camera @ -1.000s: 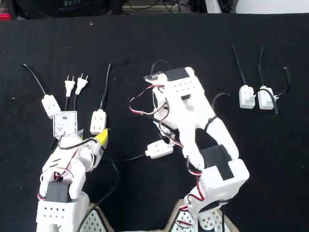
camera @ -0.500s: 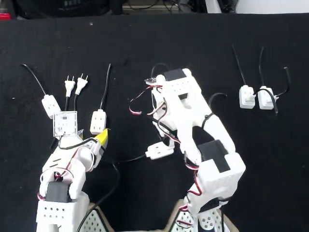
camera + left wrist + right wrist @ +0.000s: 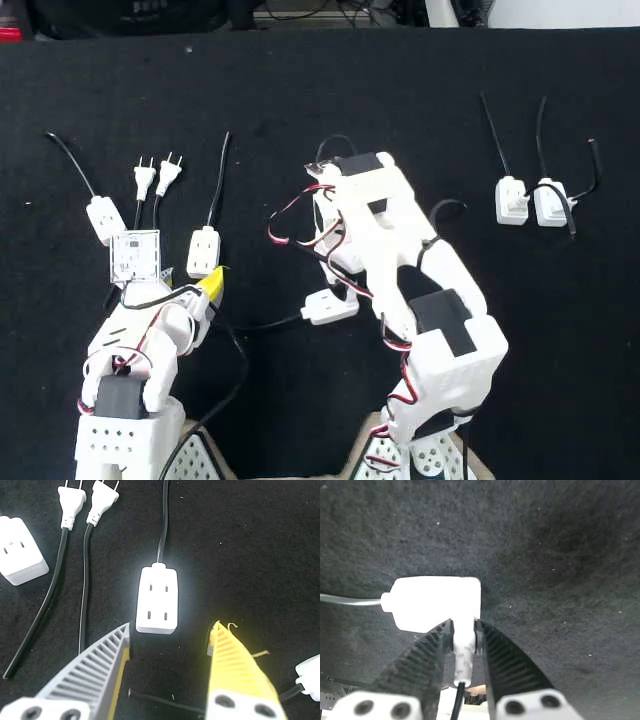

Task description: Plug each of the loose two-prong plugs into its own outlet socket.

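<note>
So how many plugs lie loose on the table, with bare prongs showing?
2. One plug and a second plug lie side by side beyond the left gripper; the right arm may hide others.

Table cloth [image 3: 300, 80] black with fine pale specks. Loose plugs [image 3: 72, 500] white, cords black, prongs silver. Outlet strip [image 3: 157, 600] white with dark slots; cube outlet [image 3: 17, 550] white. Left gripper [image 3: 170, 627]: one ribbed finger [image 3: 95, 670] grey, the other yellow. Right gripper [image 3: 464, 622]: ribbed dark grey, white base; pinched plug [image 3: 465, 652] white, outlet [image 3: 432, 602] white. Left arm [image 3: 140, 340] and right arm [image 3: 400, 230] white with black motor blocks; wires [image 3: 290, 225] red, white, black
</note>
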`<state>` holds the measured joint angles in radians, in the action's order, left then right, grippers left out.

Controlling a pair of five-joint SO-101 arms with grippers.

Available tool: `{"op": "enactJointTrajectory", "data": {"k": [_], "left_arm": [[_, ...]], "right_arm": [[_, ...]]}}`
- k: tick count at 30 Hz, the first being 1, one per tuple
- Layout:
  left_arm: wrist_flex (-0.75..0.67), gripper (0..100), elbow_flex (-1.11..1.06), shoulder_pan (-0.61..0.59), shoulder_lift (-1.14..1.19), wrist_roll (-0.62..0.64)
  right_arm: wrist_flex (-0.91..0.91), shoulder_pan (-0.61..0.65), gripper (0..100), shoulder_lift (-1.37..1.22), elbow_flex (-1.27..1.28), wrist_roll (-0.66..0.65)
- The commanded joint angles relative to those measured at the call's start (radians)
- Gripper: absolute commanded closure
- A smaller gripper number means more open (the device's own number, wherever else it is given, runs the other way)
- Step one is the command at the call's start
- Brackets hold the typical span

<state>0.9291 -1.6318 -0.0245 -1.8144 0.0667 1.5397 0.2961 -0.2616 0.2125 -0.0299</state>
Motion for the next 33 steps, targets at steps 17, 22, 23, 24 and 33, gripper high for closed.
{"op": "enactJointTrajectory", "data": {"k": [17,22,23,24,33], "left_arm": [[-0.003,75,0.013,0.004,-0.006,-0.009],[-0.003,75,0.013,0.004,-0.006,-0.008],[-0.003,75,0.015,0.004,-0.006,-0.005],[-0.003,75,0.016,0.004,-0.006,-0.005],[-0.003,75,0.013,0.004,-0.006,-0.008]], "right_arm": [[-0.101,0.02,89.5,0.035,0.035,-0.038],[-0.068,0.048,89.1,0.219,0.036,-0.081],[-0.052,0.066,89.0,0.255,0.033,-0.103],[-0.038,0.089,87.8,0.294,0.031,-0.123],[-0.023,0.192,67.4,0.529,0.015,-0.364]]}}
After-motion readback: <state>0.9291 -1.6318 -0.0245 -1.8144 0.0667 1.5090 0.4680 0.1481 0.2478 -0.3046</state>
